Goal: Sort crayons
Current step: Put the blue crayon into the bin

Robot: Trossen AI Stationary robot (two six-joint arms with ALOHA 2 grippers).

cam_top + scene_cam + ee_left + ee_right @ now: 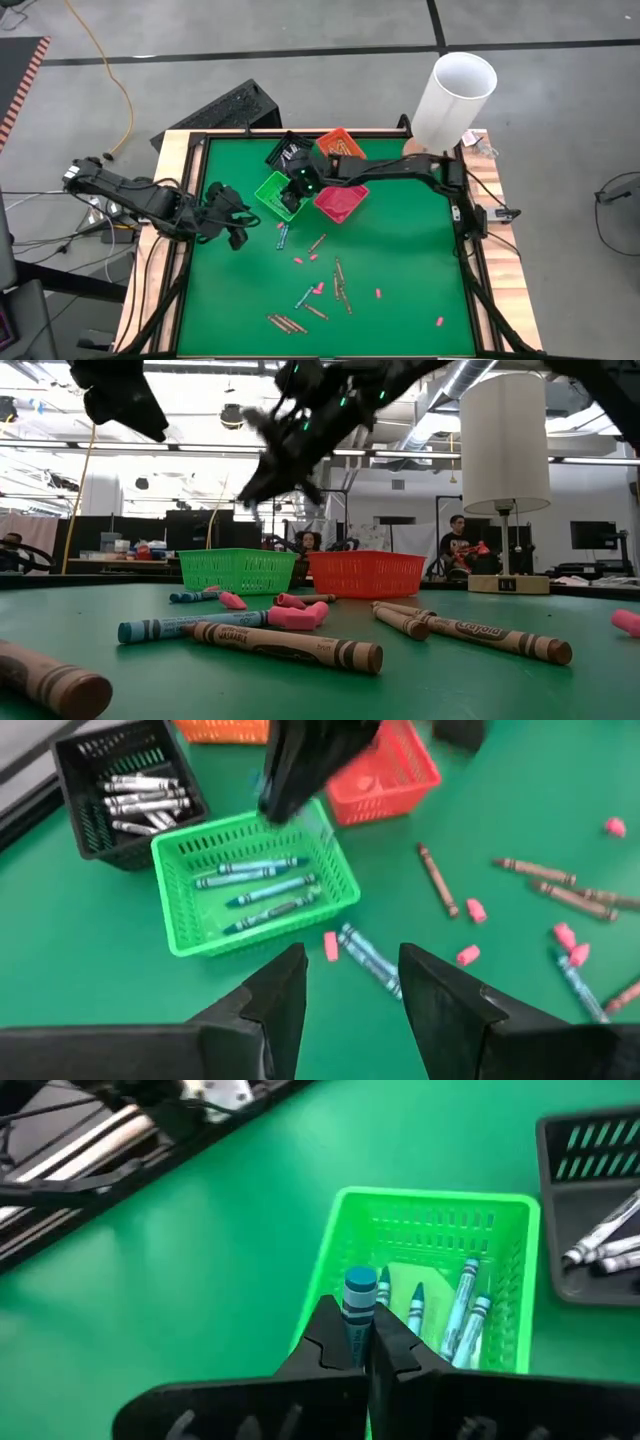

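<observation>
Blue crayon (359,1302) gripped above the green bin (345,1240).

The right gripper (366,1342) clamps the blue crayon upright between its fingers, directly over the green bin, which already contains several blue crayons (255,885). The adjacent black bin (85,815) contains grey-white crayons (140,800). Loose brown crayons (341,283), blue ones and pink bits lie on the green table (410,260). The left gripper (350,1005), fingers apart and empty, hovers near the green bin, to the left of two loose blue crayons (368,955).
</observation>
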